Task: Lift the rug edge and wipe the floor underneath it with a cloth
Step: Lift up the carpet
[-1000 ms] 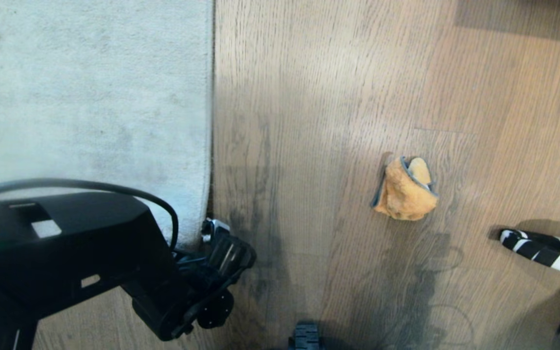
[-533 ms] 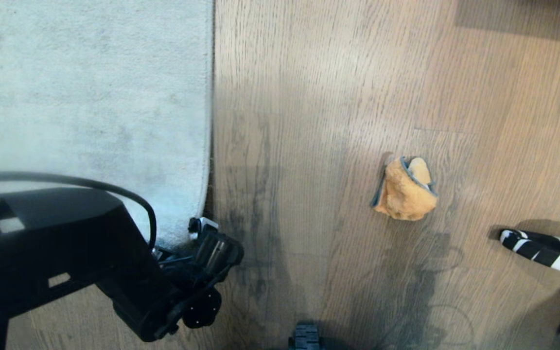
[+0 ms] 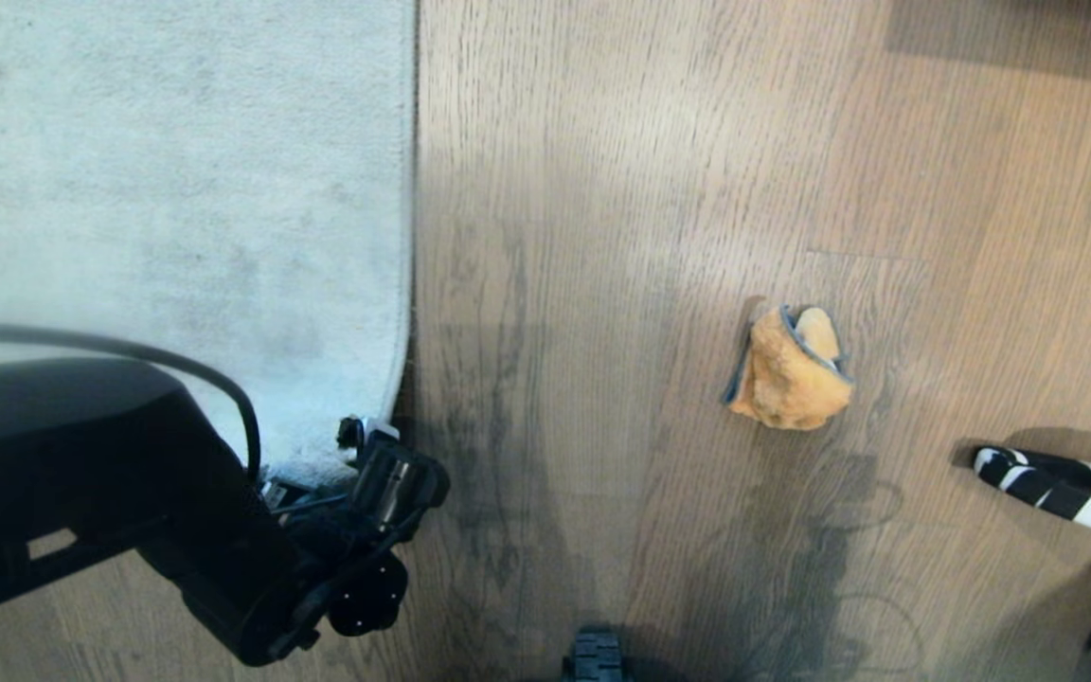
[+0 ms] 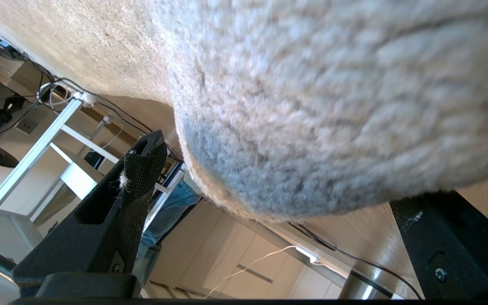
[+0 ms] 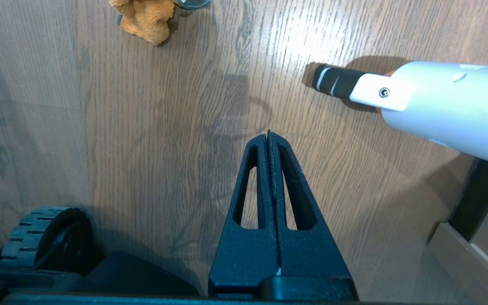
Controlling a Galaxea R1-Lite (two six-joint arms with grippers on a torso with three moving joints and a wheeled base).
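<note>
The pale grey rug (image 3: 176, 189) lies on the left of the wood-grain floor (image 3: 602, 237), and its edge (image 3: 410, 237) runs down to a rounded corner. My left gripper (image 3: 356, 443) is at that corner. In the left wrist view the gripper (image 4: 284, 178) is open, with the fuzzy rug corner (image 4: 311, 127) between its black fingers (image 4: 142, 169). The orange-yellow cloth (image 3: 789, 371) lies bunched on the floor to the right, away from both grippers; it also shows in the right wrist view as the cloth (image 5: 146, 17). My right gripper (image 5: 268, 134) hangs shut and empty above bare floor.
A white tube with a black-and-white striped tip (image 3: 1057, 488) reaches in low from the right, near the cloth. A base wheel (image 3: 595, 658) shows at the near edge. In the left wrist view, white frame legs (image 4: 36, 148), cables and a person's jeans leg (image 4: 163, 220) stand beyond the rug.
My left arm has swung to the left in the head view. Its gripper has moved along the rug's lower edge onto the rounded corner. The cloth and right gripper have stayed still.
</note>
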